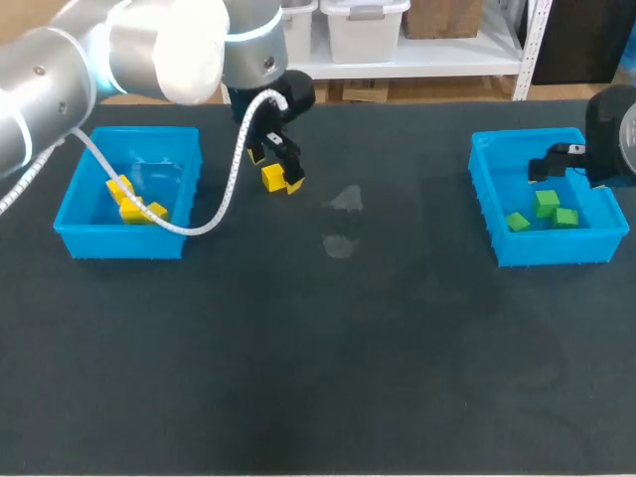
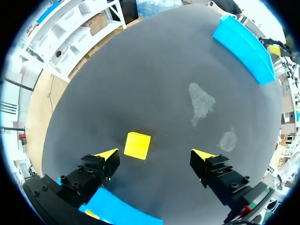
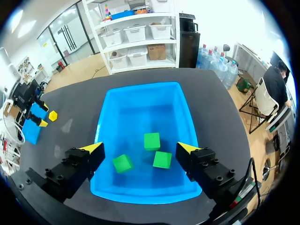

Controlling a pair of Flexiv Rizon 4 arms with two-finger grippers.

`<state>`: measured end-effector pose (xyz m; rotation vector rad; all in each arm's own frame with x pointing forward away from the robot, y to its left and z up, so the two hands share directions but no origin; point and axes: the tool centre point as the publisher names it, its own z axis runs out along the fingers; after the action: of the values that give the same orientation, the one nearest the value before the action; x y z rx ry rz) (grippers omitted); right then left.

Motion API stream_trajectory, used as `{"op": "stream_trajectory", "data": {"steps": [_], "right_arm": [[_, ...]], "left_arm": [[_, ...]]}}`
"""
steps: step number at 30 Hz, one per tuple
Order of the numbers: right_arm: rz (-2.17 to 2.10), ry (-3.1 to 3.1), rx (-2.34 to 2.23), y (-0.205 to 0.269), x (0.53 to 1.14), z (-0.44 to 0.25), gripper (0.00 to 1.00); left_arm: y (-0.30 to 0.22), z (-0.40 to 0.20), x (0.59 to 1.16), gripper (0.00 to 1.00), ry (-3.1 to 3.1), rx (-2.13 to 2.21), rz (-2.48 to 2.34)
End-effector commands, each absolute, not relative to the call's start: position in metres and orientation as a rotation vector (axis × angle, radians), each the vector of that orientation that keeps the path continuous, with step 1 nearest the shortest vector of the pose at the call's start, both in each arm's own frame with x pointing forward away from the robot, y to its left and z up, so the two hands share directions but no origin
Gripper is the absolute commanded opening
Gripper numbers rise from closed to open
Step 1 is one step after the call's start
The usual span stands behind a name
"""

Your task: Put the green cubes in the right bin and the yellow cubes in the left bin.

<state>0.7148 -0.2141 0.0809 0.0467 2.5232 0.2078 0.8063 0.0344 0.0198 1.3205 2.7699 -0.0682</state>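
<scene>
Your left pincer [image 2: 155, 154], spread, straddles the lone yellow cube [image 2: 137, 145] on the bench [image 2: 164, 84], just right of the left bin [image 1: 144, 132], apparently lined up to pinch it | Your right pincer [image 3: 140, 148], spread, hangs over the right bin [image 3: 140, 96], where three green cubes [image 3: 151, 140] lie; that side looks finished.

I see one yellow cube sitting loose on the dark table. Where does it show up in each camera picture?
Head view: the yellow cube lies on the table beside the left bin, under the left tool.
Left wrist view: between that tool's open fingers, nearer one.
Right wrist view: a far-off yellow speck beside the left tool.
Shared landmark: the left bin, close to the cube throughout.
</scene>
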Motion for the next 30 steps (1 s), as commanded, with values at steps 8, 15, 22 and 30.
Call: {"op": "stream_trajectory", "data": {"steps": [8, 15, 22, 30], "right_arm": [[0.205, 2.479, 0.054, -0.214, 0.712, 0.078, 1.0], [0.205, 2.479, 0.054, -0.214, 0.712, 0.078, 1.0], [0.205, 2.479, 0.054, -0.214, 0.712, 0.078, 1.0], [0.205, 2.479, 0.054, -0.214, 0.712, 0.078, 1.0]], "left_arm": [[0.032, -0.009, 0.814, 1.0, 2.803, 1.279, 0.005], [0.035, -0.014, 0.814, 0.0, 2.796, 1.226, 0.016], [0.043, 0.0, 0.808, 0.0, 2.718, 1.237, 0.124], [0.06, 0.082, 0.813, 0.0, 2.572, 1.019, 0.005]]}}
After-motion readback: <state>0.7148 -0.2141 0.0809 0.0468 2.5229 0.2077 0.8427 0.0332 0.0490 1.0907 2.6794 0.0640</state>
